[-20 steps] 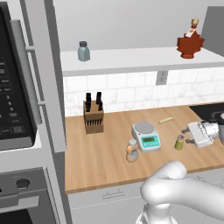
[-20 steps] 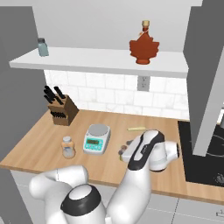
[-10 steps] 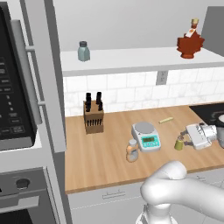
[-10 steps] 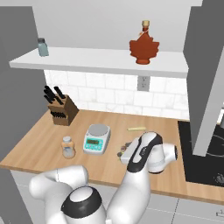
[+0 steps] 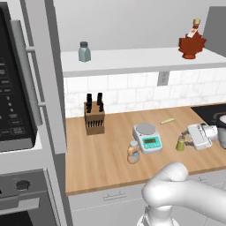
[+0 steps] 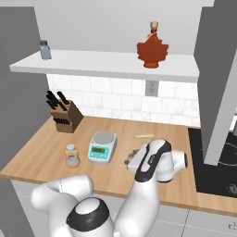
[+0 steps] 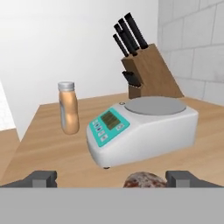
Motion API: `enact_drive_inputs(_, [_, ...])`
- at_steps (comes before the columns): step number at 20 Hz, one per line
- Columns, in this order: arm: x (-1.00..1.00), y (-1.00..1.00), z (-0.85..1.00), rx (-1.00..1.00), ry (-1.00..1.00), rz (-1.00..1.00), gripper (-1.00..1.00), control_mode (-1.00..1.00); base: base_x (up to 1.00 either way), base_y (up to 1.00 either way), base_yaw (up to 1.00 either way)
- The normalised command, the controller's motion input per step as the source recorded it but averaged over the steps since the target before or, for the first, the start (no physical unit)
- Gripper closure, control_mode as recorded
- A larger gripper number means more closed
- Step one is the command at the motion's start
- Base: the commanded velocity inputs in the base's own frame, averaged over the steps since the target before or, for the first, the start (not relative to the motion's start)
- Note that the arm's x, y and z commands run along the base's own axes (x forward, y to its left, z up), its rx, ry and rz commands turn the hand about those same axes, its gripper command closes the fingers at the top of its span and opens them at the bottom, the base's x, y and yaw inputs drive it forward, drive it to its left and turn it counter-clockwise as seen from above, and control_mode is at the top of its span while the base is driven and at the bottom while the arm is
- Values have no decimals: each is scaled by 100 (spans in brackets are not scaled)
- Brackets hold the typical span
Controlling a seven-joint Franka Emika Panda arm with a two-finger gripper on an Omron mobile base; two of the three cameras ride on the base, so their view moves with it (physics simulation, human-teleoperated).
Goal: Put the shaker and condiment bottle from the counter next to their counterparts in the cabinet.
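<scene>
Stretching across the lower half of the left base view, the counter point(image 5: 106, 150) carries everything below the cabinet point(image 5: 132, 62), whose white shelf runs along the top. On that shelf the grey-green shaker point(image 5: 84, 51) stands at 11 o'clock and the red leaf bottle point(image 5: 192, 43) at 1 o'clock, well apart. On the counter, the knife block point(image 5: 94, 117) sits toward 10 o'clock of the scale point(image 5: 148, 136). The condiment bottle point(image 5: 133, 152) stands upright just beside the scale, at its 7 o'clock. The small shaker point(image 5: 180, 143) stands at 3 o'clock of the scale, right at the gripper point(image 5: 189, 139). In the hand view the fingers point(image 7: 41, 178) are spread wide on either side of the shaker's cap point(image 7: 142, 180), not clamped on it.
</scene>
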Motion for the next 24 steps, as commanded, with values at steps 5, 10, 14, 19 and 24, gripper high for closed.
enact_drive_inputs(5, [15,-3,0,2,0,0,-100,-100,0,0,0])
enact_drive_inputs(10, [10,0,0,3,0,0,-100,-100,0,0,0])
enact_drive_inputs(14, [7,-5,0,2,0,0,-100,-100,0,0,0])
enact_drive_inputs(19, [2,-4,0,2,0,0,-100,-100,0,0,0])
enact_drive_inputs(24, [0,0,-29,0,0,0,-100,-100,0,0,0])
